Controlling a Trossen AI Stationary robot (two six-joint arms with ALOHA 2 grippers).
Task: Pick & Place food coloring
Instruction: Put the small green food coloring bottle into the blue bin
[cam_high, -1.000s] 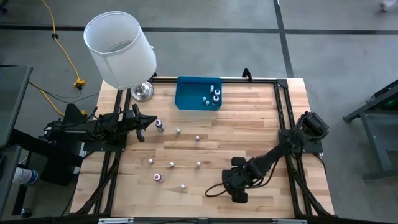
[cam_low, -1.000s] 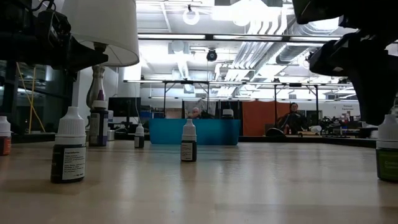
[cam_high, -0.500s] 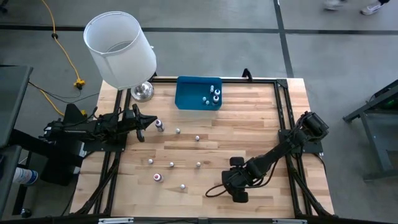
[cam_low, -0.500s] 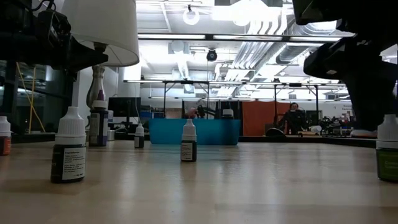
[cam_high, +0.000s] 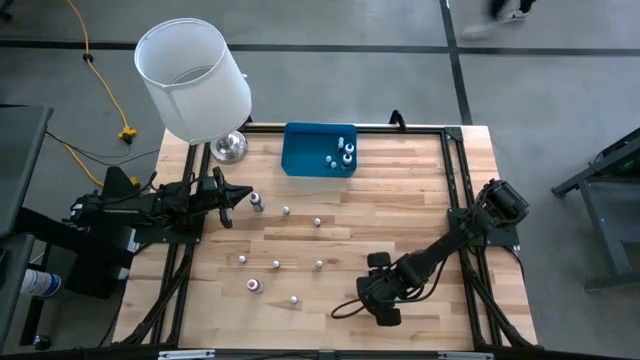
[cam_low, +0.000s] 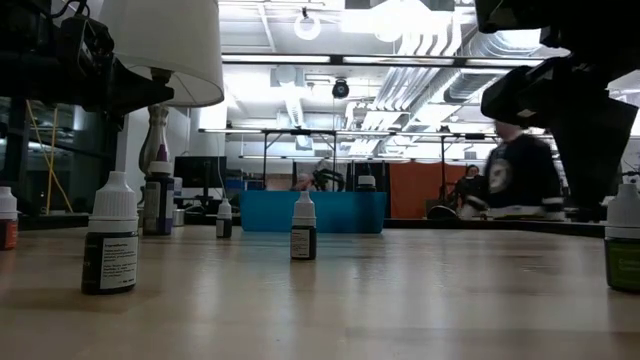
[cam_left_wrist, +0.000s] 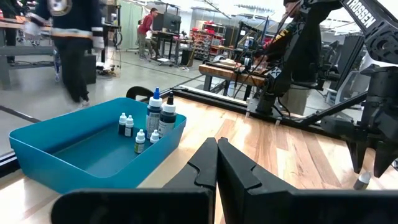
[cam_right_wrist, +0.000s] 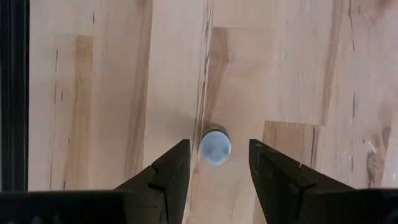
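Overhead, the right gripper (cam_high: 383, 308) hangs low over the near right part of the wooden table (cam_high: 400, 190), fingers pointing down. Its wrist camera looks straight onto the round white cap of one food coloring bottle (cam_right_wrist: 215, 144), which stands upright, long axis vertical, cap toward the lens. The two dark fingers (cam_right_wrist: 168, 174) stand apart on either side of that cap, and a strip of bare wood shows between each finger and the bottle; nothing is clamped.

Across the table, the left gripper (cam_high: 226, 201) waits at the left edge, level with the middle of the table, fingers pressed together and empty, pointing right toward a dark bottle (cam_high: 256, 203) just beside its tips.

Other bottles (cam_high: 276, 264) stand scattered, well apart, over the middle and near left of the table, each upright with its cap up; one near the left front has a reddish body (cam_high: 254, 285). At table height, a dark-labelled bottle (cam_low: 110, 247) and a smaller one (cam_low: 303, 228) show the same vertical stance.

A blue tray (cam_high: 300, 155) sits at the far edge, holding several upright bottles (cam_left_wrist: 153, 120) clustered toward its right side. A lamp with a white shade (cam_high: 193, 80) stands at the far left corner. A person (cam_low: 520, 176) is visible in the room beyond.
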